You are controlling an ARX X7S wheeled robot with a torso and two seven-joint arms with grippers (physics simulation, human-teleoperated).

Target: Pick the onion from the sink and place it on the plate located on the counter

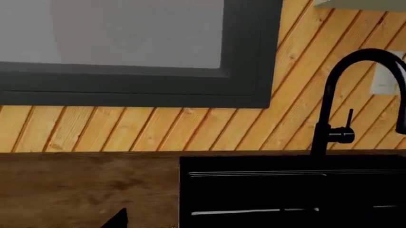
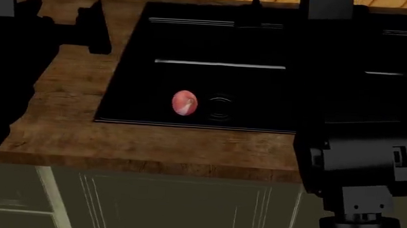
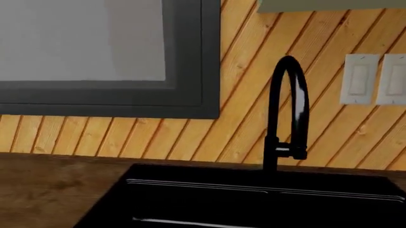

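The pinkish-red onion (image 2: 184,103) lies on the floor of the black sink's (image 2: 133,80) left basin, just left of a round drain (image 2: 219,107). My left gripper (image 2: 98,28) hovers over the brown counter (image 2: 72,131) left of the sink, well behind the onion, with its two fingers apart and nothing between them. One fingertip (image 1: 118,220) shows in the left wrist view. My right arm (image 2: 355,167) is a dark mass over the sink's right side. Its gripper blends into the black basin. The plate is out of view.
A black gooseneck faucet (image 1: 330,109) stands behind the sink against the orange plank wall; it also shows in the right wrist view (image 3: 274,118). A dark-framed window (image 1: 127,47) is above the counter. Wall switches (image 3: 374,78) are to the right. Cabinet fronts (image 2: 151,209) lie below the counter edge.
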